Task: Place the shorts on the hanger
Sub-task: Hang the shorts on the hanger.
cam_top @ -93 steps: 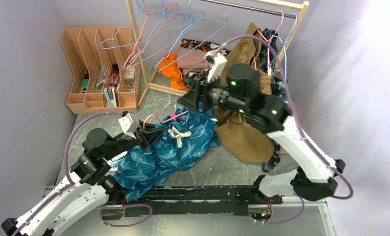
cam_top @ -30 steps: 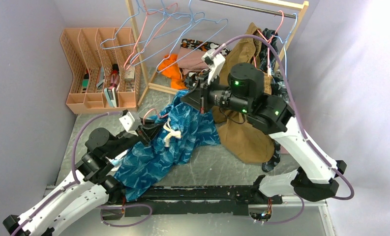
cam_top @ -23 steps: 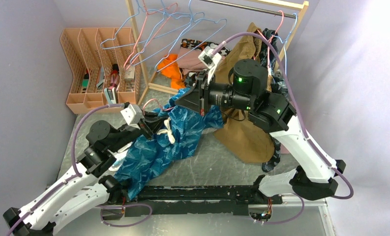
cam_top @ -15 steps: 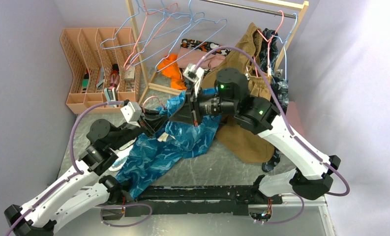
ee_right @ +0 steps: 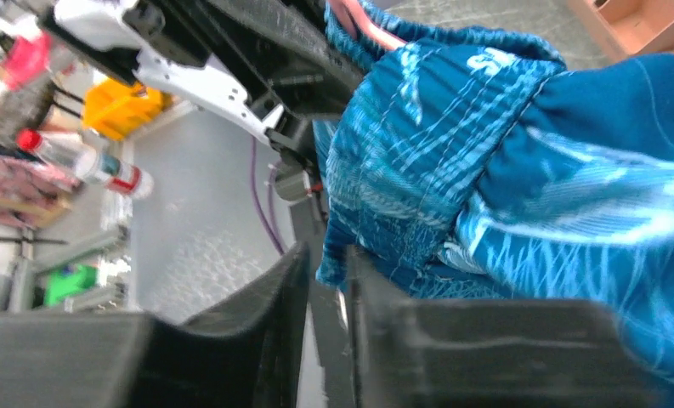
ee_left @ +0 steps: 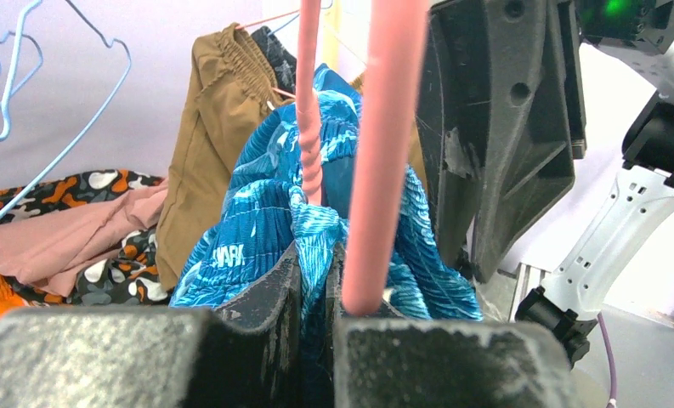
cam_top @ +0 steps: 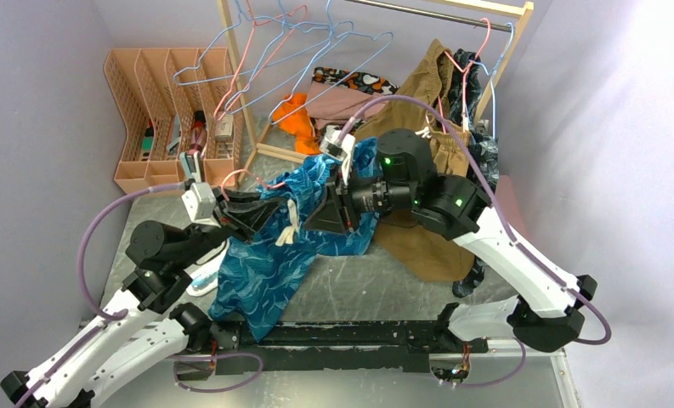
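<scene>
The teal leaf-print shorts (cam_top: 269,255) hang bunched between my two grippers above the table, the white drawstring (cam_top: 289,231) dangling at the front. My left gripper (cam_top: 265,217) is shut on a fold of the shorts (ee_left: 316,212). The pink wire hanger (ee_left: 384,153) rises just beside its right finger, and its twisted neck (ee_left: 309,110) stands behind. A loop of pink wire (cam_top: 241,175) shows above the left gripper in the top view. My right gripper (cam_top: 316,223) sits close to the right, slightly open beside the shorts (ee_right: 418,153). Most of the hanger is hidden under the fabric.
A wooden clothes rack (cam_top: 231,76) at the back carries light-blue wire hangers (cam_top: 316,51). Tan-brown shorts (cam_top: 427,229) hang at the right with a dark navy garment (cam_top: 484,149) behind. A peach desk organizer (cam_top: 167,110) stands back left. Orange cloth (cam_top: 295,115) and a pink garment (cam_top: 342,100) lie under the rack.
Both grippers have lifted the shorts off the table. My right gripper swung left and down toward the left one. The left arm moved up, and the fabric now hangs higher.
</scene>
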